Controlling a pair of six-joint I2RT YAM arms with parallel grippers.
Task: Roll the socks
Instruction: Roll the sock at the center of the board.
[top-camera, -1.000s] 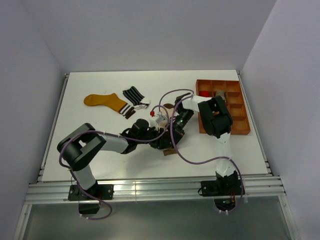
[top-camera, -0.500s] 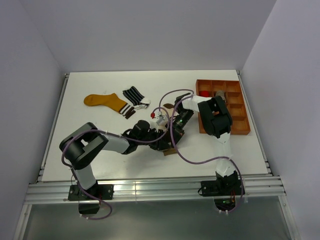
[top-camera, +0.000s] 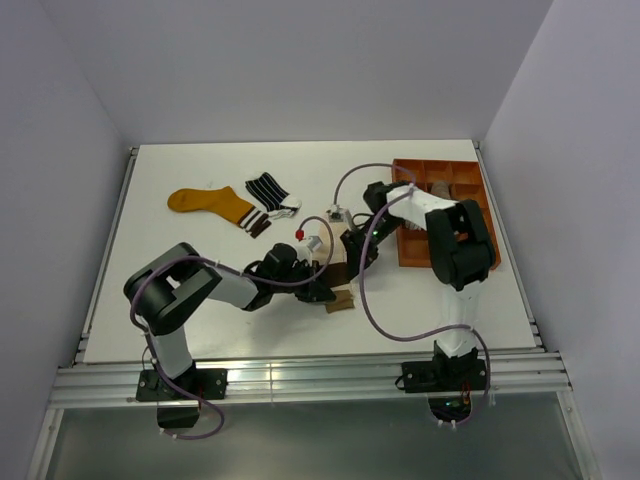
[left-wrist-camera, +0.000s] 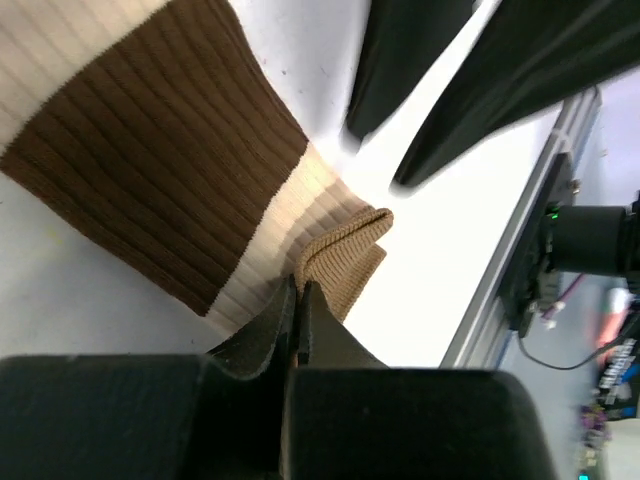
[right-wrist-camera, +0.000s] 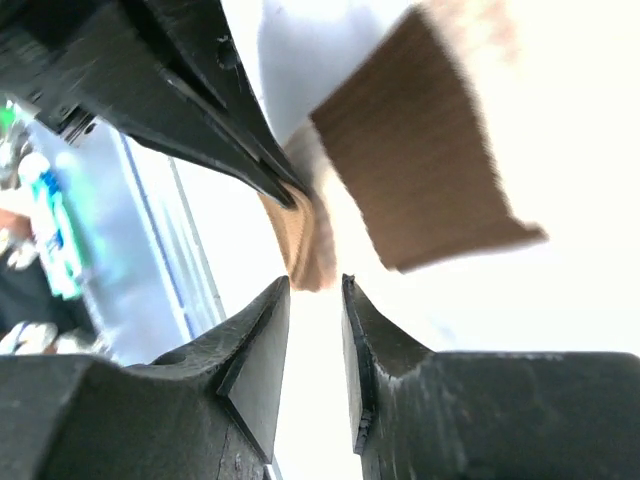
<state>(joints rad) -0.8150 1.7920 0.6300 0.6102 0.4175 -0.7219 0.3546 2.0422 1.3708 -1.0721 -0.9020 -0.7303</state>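
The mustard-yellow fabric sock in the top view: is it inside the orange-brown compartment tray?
No, the mustard-yellow sock lies on the table, far from the tray.

cream ribbed fabric sock (left-wrist-camera: 150, 170) with a broad brown band and tan edge; mustard-yellow fabric sock (top-camera: 205, 203) with brown and white stripes at the cuff; black fabric sock (top-camera: 266, 188) with thin white stripes; orange-brown compartment tray (top-camera: 440, 163); flat white table (top-camera: 200, 300)

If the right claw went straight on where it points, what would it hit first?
Probably the tan end of the cream-and-brown sock, just ahead of the right gripper, pinched by the left gripper; depth is unclear.
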